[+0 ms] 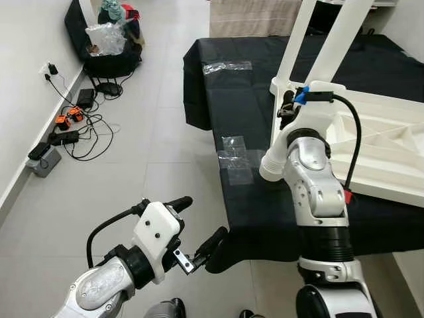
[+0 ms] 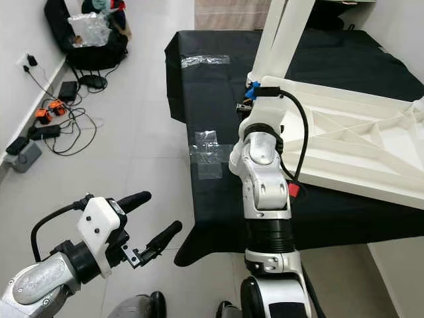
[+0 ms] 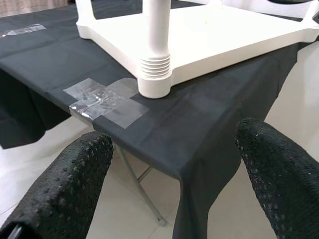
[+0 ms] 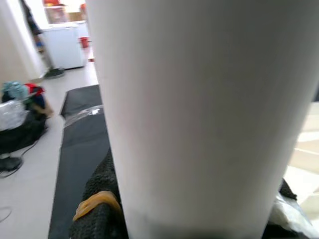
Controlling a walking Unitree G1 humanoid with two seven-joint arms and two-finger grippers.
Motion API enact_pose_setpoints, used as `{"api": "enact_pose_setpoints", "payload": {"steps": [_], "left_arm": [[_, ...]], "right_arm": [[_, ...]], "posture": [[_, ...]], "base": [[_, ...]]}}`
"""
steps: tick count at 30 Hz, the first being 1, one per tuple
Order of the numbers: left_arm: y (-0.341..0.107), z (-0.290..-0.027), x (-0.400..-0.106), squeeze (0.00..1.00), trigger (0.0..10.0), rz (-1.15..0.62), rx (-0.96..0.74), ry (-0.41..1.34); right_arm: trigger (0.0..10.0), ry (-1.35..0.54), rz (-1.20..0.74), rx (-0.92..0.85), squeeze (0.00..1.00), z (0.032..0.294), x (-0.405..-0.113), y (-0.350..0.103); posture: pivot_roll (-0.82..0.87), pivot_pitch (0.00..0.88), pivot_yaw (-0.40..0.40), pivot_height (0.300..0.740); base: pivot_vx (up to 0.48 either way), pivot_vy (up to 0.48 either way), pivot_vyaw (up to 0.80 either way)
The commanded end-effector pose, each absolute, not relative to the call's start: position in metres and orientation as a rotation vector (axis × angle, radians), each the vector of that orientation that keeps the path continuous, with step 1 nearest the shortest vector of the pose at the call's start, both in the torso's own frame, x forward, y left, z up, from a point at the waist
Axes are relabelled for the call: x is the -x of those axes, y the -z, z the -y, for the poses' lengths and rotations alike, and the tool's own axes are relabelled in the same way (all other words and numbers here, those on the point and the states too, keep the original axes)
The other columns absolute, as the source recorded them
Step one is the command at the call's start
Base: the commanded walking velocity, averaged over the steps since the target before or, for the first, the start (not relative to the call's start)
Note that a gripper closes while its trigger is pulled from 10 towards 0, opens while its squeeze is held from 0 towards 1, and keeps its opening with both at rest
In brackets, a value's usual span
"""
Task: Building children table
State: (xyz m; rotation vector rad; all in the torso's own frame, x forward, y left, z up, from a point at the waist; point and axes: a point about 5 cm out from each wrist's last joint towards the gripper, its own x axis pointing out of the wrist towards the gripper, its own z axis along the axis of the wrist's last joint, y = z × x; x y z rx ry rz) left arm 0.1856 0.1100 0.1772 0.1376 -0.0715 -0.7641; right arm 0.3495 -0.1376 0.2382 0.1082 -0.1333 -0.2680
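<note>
My left gripper (image 1: 195,228) hangs at about table height, just off the near edge of the black cloth (image 1: 252,199), fingers spread wide and holding nothing. I'd guess it's parked there so it stays out of the way while the other arm does the work.

Further in, my right gripper (image 1: 286,106) is up at the corner of the white tabletop (image 1: 384,146), which lies upside down on the cloth. It's above the base of a leg (image 1: 295,40) that stands up from that corner. From the head you mostly see my wrist and the cable, so you can't really tell what the fingers are doing. The right wrist view sorts that out: the leg sits right between my black fingers (image 4: 102,199), so I'd say they're clamped on it, probably screwing it in or steadying it.

The left wrist view gives something the head doesn't: the threaded collar (image 3: 155,67) where the leg meets its socket, and clear tape (image 3: 104,99) stuck on the cloth just beside it.

Way back by the wall there's a black bag (image 1: 106,40) and a tangle of cables (image 1: 73,126).
</note>
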Motion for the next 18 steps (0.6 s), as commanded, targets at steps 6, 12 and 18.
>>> {"api": "enact_pose_setpoints", "payload": {"steps": [6,12,18], "left_arm": [[-0.175,-0.109,-0.182,0.0,10.0,0.06,-0.146,0.768],[-0.176,-0.109,-0.183,0.0,10.0,0.061,-0.149,0.766],[-0.176,-0.108,-0.184,0.0,10.0,0.062,-0.149,0.766]], "right_arm": [[10.0,0.478,-0.062,-0.114,0.0,0.153,-0.352,-0.194],[10.0,0.552,0.007,-0.103,0.0,0.152,-0.349,-0.205],[10.0,0.586,0.024,-0.099,0.0,0.142,-0.345,-0.207]], "posture": [[0.08,0.181,-0.04,0.74],[0.08,0.184,-0.045,0.74],[0.07,0.183,-0.05,0.74]], "base": [[0.0,0.0,0.0],[0.0,0.0,0.0],[0.0,0.0,0.0]]}}
